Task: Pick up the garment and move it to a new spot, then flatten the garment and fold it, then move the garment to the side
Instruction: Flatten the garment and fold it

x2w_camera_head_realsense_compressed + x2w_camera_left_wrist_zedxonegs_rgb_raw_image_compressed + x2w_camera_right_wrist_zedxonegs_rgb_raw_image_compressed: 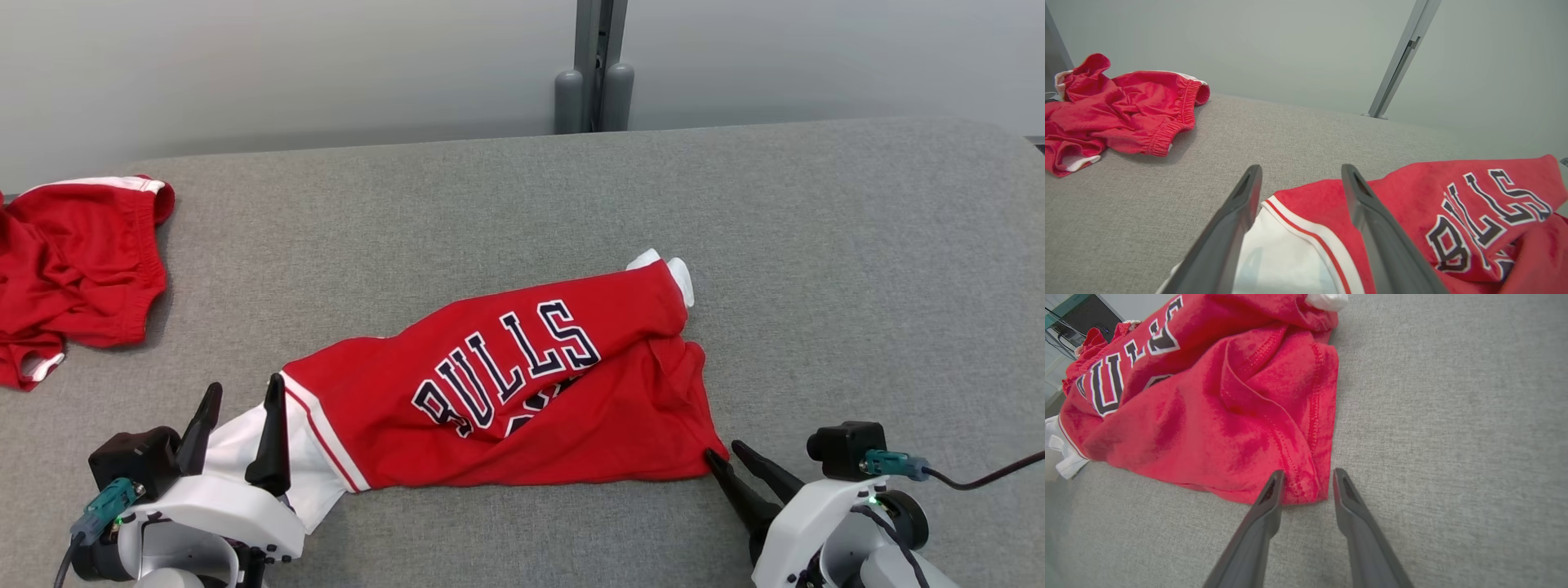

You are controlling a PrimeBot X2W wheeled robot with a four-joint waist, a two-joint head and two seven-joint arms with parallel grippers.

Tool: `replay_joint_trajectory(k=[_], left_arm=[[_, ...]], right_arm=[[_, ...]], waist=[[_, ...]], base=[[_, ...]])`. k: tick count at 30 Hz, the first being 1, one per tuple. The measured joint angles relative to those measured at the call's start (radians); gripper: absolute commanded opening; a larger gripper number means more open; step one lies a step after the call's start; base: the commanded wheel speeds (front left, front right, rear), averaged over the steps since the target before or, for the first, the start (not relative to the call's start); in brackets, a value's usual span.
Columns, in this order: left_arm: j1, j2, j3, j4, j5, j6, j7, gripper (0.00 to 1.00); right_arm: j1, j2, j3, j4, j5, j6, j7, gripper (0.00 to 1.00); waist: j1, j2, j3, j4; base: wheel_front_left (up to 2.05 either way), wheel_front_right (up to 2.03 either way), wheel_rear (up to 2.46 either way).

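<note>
Red jersey (506, 392) lies crumpled on the grey table (816, 245). Left gripper (245, 384) hangs spread wide over its white hem (306, 469); right gripper (722, 447) is parted, tips straddling the jersey's near corner.

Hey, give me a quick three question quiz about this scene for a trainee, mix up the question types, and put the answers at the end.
1. True or false: the left end effector stands open, with white fabric of the Bulls garment between its fingers.
2. The right end effector has its tips at the Bulls garment's: A) red hemmed corner, B) lettering, C) white end.
3. Fill in: the second red garment lies at the table's far ____ (robot's side).
Key: 1 true; 2 A; 3 left.
</note>
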Motion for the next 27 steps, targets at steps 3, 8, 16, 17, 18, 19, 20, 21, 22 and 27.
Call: replay_joint_trajectory(k=[3,8,16,17,18,19,20,21,22,27], left_arm=[[-0.004,-0.002,-0.004,0.007,-0.002,-0.001,-0.003,1.00],[-0.012,-0.002,-0.005,0.015,-0.007,-0.001,-0.005,1.00],[-0.013,0.009,0.000,0.043,-0.021,-0.012,-0.023,1.00],[-0.013,0.010,0.002,0.046,-0.025,-0.012,-0.023,1.00],[-0.013,0.012,0.002,0.048,-0.025,-0.013,-0.024,1.00],[-0.013,0.013,0.002,0.050,-0.025,-0.013,-0.025,1.00],[-0.013,0.015,0.002,0.052,-0.026,-0.015,-0.025,1.00],[-0.013,0.015,0.001,0.054,-0.026,-0.017,-0.025,1.00],[-0.014,0.016,0.000,0.056,-0.027,-0.017,-0.025,1.00],[-0.020,0.019,-0.003,0.063,-0.031,-0.017,-0.026,1.00]], right_arm=[[-0.021,-0.004,0.030,0.035,0.025,0.000,-0.017,0.21],[-0.047,-0.013,0.064,0.067,0.065,0.000,-0.053,0.00],[-0.024,-0.084,0.051,0.042,0.103,0.000,-0.136,0.00],[-0.016,-0.093,0.046,0.033,0.104,0.000,-0.139,0.00],[-0.010,-0.101,0.040,0.025,0.104,0.000,-0.140,0.00],[-0.005,-0.108,0.035,0.018,0.104,0.000,-0.140,0.00],[0.001,-0.114,0.030,0.013,0.105,0.000,-0.138,0.00],[0.007,-0.120,0.027,0.010,0.106,0.000,-0.132,0.00],[0.016,-0.123,0.024,0.008,0.108,0.000,-0.123,0.00],[0.050,-0.126,0.016,0.015,0.113,0.000,-0.075,0.00]], waist=[[0.0000,0.0000,0.003,0.008],[0.0000,0.0000,0.003,0.010],[0.0000,0.0000,-0.006,-0.004],[0.0000,0.0000,-0.007,-0.008],[0.0000,0.0000,-0.008,-0.012],[0.0000,0.0000,-0.009,-0.016],[0.0000,0.0000,-0.009,-0.021],[0.0000,0.0000,-0.009,-0.024],[0.0000,0.0000,-0.009,-0.027],[0.0000,0.0000,-0.009,-0.035]], base=[[0.00,0.00,0.00],[0.00,0.00,0.00],[0.00,0.00,0.00],[0.00,0.00,0.00],[0.00,0.00,0.00],[0.00,0.00,0.00],[0.00,0.00,0.00],[0.00,0.00,0.00],[0.00,0.00,0.00],[0.00,0.00,0.00]])
